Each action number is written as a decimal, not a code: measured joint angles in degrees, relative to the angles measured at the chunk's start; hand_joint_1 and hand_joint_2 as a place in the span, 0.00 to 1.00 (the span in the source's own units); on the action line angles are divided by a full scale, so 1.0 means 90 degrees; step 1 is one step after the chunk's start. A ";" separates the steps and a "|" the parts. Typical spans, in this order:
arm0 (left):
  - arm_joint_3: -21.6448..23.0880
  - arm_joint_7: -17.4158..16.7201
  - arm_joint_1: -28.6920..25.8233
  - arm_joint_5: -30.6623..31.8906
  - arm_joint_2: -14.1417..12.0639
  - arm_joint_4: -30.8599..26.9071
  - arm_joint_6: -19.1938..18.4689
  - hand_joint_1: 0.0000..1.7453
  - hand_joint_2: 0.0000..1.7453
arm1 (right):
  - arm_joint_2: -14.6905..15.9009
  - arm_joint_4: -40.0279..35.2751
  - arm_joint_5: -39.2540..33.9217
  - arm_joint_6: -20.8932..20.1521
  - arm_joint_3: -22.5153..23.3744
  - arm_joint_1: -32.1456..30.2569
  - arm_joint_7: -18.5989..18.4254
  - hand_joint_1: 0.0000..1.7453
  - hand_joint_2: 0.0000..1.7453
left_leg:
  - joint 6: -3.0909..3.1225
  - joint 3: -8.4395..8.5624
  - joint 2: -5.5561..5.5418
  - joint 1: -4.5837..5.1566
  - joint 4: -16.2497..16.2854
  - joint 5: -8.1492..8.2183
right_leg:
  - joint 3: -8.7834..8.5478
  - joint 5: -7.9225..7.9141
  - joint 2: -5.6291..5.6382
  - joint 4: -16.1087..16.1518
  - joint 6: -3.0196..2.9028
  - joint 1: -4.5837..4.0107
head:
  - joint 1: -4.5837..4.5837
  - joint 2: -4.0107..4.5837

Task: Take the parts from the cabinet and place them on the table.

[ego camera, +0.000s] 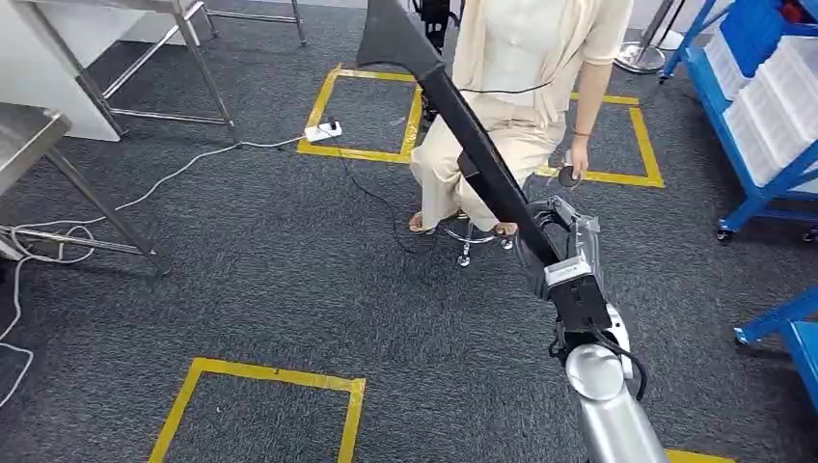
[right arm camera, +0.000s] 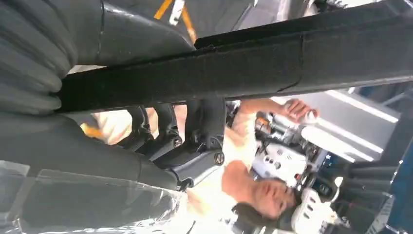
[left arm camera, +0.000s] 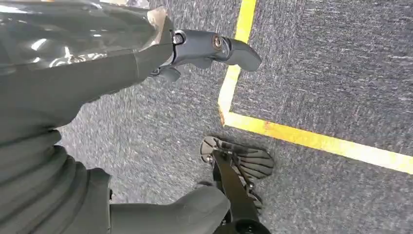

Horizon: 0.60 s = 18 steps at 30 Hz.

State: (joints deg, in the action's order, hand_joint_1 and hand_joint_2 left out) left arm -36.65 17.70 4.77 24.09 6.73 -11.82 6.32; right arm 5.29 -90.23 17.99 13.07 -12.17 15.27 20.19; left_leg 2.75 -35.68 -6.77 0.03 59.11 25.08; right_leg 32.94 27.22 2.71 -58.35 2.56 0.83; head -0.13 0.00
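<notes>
Open-fingered robot hand [left arm camera: 195,53] above carpet [left arm camera: 341,63]

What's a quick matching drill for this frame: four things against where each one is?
Things:
1. black part
2. person
3. blue rack
4. power strip

Places:
a. seated on the stool
b. lying on the yellow tape
c. gripped by the right hand
d. standing at the right edge of the head view

Pairs: 1-c, 2-a, 3-d, 4-b
</notes>
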 joint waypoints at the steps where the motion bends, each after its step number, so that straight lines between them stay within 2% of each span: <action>1: 0.0000 0.0002 -0.0004 0.0000 0.0000 0.0000 0.0007 0.00 1.00 | 0.0000 0.0092 -0.0051 0.0005 -0.0005 0.0051 0.0056 1.00 1.00 | -0.0038 -0.0009 -0.0057 -0.0026 -0.0018 -0.0022 | -0.0002 -0.0007 -0.0052 -0.0011 -0.0040 -0.0032 | 0.0011 0.0000; 2: -0.0002 0.0002 -0.0023 0.0000 -0.0005 0.0000 0.0022 0.00 1.00 | 0.0000 0.0178 -0.0091 0.0007 -0.0019 0.0110 0.0091 1.00 1.00 | -0.0076 -0.0022 -0.0106 -0.0036 -0.0038 -0.0037 | -0.0019 -0.0020 -0.0114 -0.0004 -0.0071 -0.0029 | 0.0014 0.0000; 3: -0.0007 0.0010 -0.0031 0.0000 -0.0032 0.0000 0.0024 0.00 1.00 | 0.0000 0.0237 -0.0115 0.0022 -0.0024 0.0156 0.0127 1.00 1.00 | -0.0098 -0.0041 -0.0070 -0.0045 0.0000 0.0001 | -0.0036 -0.0065 -0.0192 0.0070 -0.0143 0.0066 | 0.0009 0.0000; 4: -0.0007 0.0024 -0.0041 0.0000 -0.0032 0.0000 0.0022 0.00 1.00 | -0.0002 0.0280 -0.0132 0.0041 -0.0027 0.0184 0.0153 1.00 1.00 | -0.0127 -0.0088 0.0289 -0.0012 0.0120 0.0092 | -0.0063 -0.0071 -0.0234 0.0090 -0.0160 0.0049 | 0.0000 0.0002; 5: -0.0010 0.0029 -0.0038 0.0000 -0.0032 0.0002 0.0017 0.00 1.00 | -0.0002 0.0309 -0.0139 0.0063 -0.0027 0.0189 0.0190 1.00 1.00 | -0.0159 -0.0256 0.0545 -0.0016 0.0472 0.0316 | -0.0073 -0.0059 -0.0307 0.0098 -0.0270 0.0032 | -0.0044 0.0002; 6: -0.0017 0.0032 -0.0032 0.0000 -0.0034 0.0002 0.0015 0.00 1.00 | 0.0007 0.0343 -0.0153 0.0083 -0.0024 0.0184 0.0212 1.00 1.00 | -0.0181 -0.0502 0.0650 -0.0037 0.0971 0.0560 | -0.0078 -0.0044 -0.0374 0.0097 -0.0291 0.0005 | -0.0047 0.0002; 7: -0.0024 0.0034 -0.0031 0.0000 -0.0034 0.0002 0.0012 0.00 1.00 | 0.0012 0.0372 -0.0166 0.0112 -0.0024 0.0166 0.0214 1.00 1.00 | -0.0199 -0.0756 0.0687 -0.0056 0.1468 0.0764 | -0.0081 -0.0035 -0.0455 0.0096 -0.0304 -0.0016 | -0.0042 0.0002; 8: -0.0046 0.0034 -0.0040 0.0000 -0.0034 0.0002 0.0010 0.00 1.00 | 0.0017 0.0409 -0.0178 0.0148 -0.0022 0.0140 0.0234 1.00 1.00 | -0.0222 -0.0969 0.0705 -0.0071 0.1859 0.0866 | -0.0080 -0.0026 -0.0530 0.0094 -0.0317 -0.0028 | -0.0042 0.0000; 9: -0.0061 0.0034 -0.0054 0.0000 -0.0034 0.0002 0.0010 0.00 1.00 | 0.0024 0.0428 -0.0188 0.0160 -0.0022 0.0118 0.0251 1.00 1.00 | -0.0231 -0.1020 0.0719 -0.0083 0.1928 0.0813 | -0.0086 -0.0019 -0.0594 0.0094 -0.0322 -0.0032 | -0.0045 0.0002; 10: -0.0068 0.0034 -0.0063 0.0000 -0.0034 0.0002 0.0005 0.00 1.00 | 0.0027 0.0445 -0.0199 0.0163 -0.0022 0.0105 0.0258 1.00 1.00 | -0.0233 -0.0928 0.0740 -0.0085 0.1717 0.0648 | -0.0092 -0.0010 -0.0655 0.0093 -0.0329 -0.0034 | -0.0044 0.0002; 11: -0.0068 0.0034 -0.0064 0.0000 -0.0034 0.0002 -0.0007 0.00 1.00 | 0.0034 0.0452 -0.0205 0.0175 -0.0017 0.0100 0.0263 1.00 1.00 | -0.0224 -0.0667 0.0779 -0.0085 0.1208 0.0363 | -0.0106 0.0003 -0.0714 0.0092 -0.0324 -0.0034 | -0.0049 0.0000; 12: -0.0070 0.0036 -0.0060 0.0005 -0.0036 0.0002 -0.0012 0.00 1.00 | 0.0041 0.0457 -0.0205 0.0182 -0.0015 0.0100 0.0265 1.00 1.00 | -0.0202 -0.0350 0.0888 -0.0083 0.0610 0.0097 | -0.0126 0.0014 -0.0764 0.0092 -0.0317 -0.0034 | -0.0047 0.0000; 13: -0.0070 0.0036 -0.0049 0.0014 -0.0036 0.0000 -0.0019 0.00 1.00 | 0.0048 0.0453 -0.0214 0.0199 0.0000 0.0100 0.0275 1.00 1.00 | -0.0160 -0.0048 0.1195 -0.0059 0.0070 -0.0038 | -0.0154 0.0039 -0.0805 0.0093 -0.0290 -0.0058 | -0.0049 0.0000; 14: -0.0070 0.0034 -0.0018 0.0041 -0.0037 0.0000 -0.0022 0.00 1.00 | 0.0053 0.0433 -0.0231 0.0230 0.0029 0.0077 0.0282 1.00 1.00 | -0.0137 -0.0011 0.1262 0.0012 0.0005 0.0033 | -0.0147 0.0061 -0.0860 0.0089 -0.0251 -0.0136 | -0.0040 0.0002; 15: -0.0070 0.0032 0.0002 0.0068 -0.0034 0.0002 -0.0022 0.00 1.00 | 0.0061 0.0399 -0.0246 0.0257 0.0058 0.0051 0.0287 1.00 1.00 | -0.0099 -0.0033 0.1153 0.0017 -0.0003 0.0025 | -0.0155 0.0071 -0.0905 0.0091 -0.0224 -0.0122 | -0.0013 0.0000; 17: -0.0070 0.0012 0.0002 0.0122 -0.0036 0.0002 -0.0019 0.00 1.00 | 0.0061 0.0258 -0.0270 0.0282 0.0107 -0.0038 0.0290 1.00 1.00 | -0.0051 -0.0052 0.1019 0.0052 -0.0011 0.0021 | -0.0181 0.0075 -0.1039 0.0122 -0.0183 -0.0109 | -0.0015 0.0000; 18: -0.0070 0.0000 0.0005 0.0134 -0.0036 0.0000 -0.0017 0.00 1.00 | 0.0063 0.0151 -0.0273 0.0284 0.0131 -0.0075 0.0290 1.00 1.00 | 0.0001 -0.0018 0.0945 0.0034 -0.0089 -0.0017 | -0.0239 0.0104 -0.1109 0.0124 -0.0135 -0.0163 | -0.0025 0.0000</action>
State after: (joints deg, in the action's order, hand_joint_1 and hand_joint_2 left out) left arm -37.29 17.70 4.81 25.29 6.40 -11.82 6.16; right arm 5.86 -88.87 15.54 15.63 -10.99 14.60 22.80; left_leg 2.76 -35.84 1.74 0.34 58.31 24.93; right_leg 30.79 28.15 -7.28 -57.23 1.35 -0.64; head -0.35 0.00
